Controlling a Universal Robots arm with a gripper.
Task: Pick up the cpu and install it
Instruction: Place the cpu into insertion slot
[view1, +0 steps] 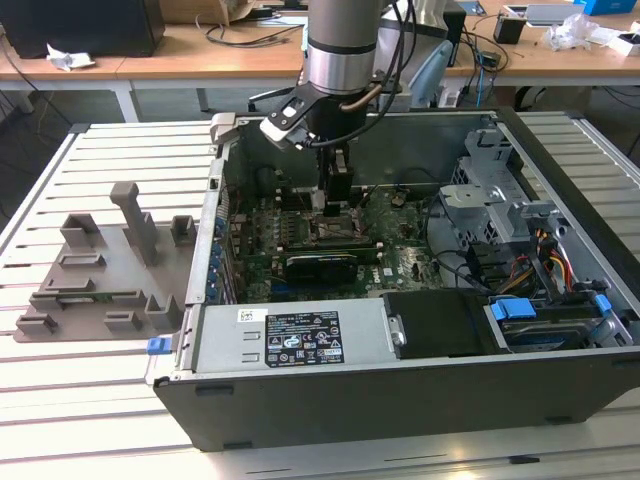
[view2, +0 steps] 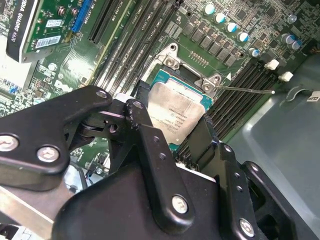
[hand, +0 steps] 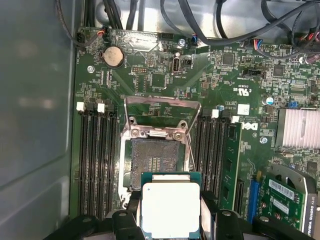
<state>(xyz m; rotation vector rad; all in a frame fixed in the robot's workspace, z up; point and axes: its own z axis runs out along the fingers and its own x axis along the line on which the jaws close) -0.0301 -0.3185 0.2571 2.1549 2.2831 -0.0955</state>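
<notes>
The cpu (hand: 171, 207), a pale silver square chip on a green rim, is held by my gripper (hand: 171, 222), whose black fingers (hand: 131, 220) press on its two sides. It hangs tilted just above the motherboard, partly over the open socket (hand: 155, 162). The socket's metal frame lid (hand: 162, 112) stands raised behind it. In the second wrist view the cpu (view2: 177, 112) sits between the dark fingers (view2: 145, 132), close over the socket frame (view2: 172, 60). In the exterior view my gripper (view1: 337, 208) reaches down into the open computer case (view1: 400, 395), over the middle of the board.
Memory slots (hand: 97, 160) flank the socket on both sides. A black card with a green edge (view1: 320, 265) lies in front of the socket. The power supply (view1: 290, 340) and drive cage (view1: 500, 200) fill the case's near and right parts. A grey fixture (view1: 100, 270) lies outside.
</notes>
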